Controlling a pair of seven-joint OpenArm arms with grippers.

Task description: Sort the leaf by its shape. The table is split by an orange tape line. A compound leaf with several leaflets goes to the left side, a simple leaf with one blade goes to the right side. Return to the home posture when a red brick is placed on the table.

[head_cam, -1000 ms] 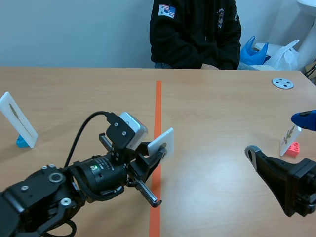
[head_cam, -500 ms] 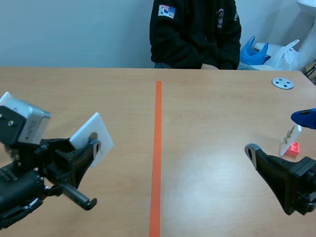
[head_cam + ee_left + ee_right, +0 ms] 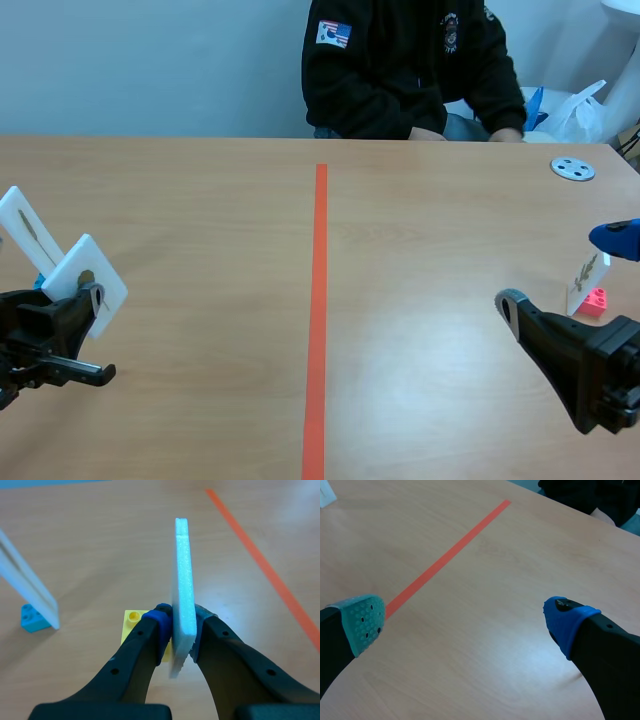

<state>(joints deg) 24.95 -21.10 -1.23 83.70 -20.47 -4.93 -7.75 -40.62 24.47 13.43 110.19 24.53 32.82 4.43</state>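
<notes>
We see left gripper [image 3: 182,626] clamping grainy white foam card [image 3: 181,565]; only wrist view shows yellow studded brick [image 3: 131,624] beneath. Right gripper [image 3: 465,620] wide.

Lab/test rm, prob: wood table [image 3: 200,200] w/ orange tape line [image 3: 319,300], bare wall [image 3: 150,70], person [image 3: 400,70] seated opp.

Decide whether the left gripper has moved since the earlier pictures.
Yes. The left gripper, shut on the white card, has moved left, away from the orange tape line.
</notes>
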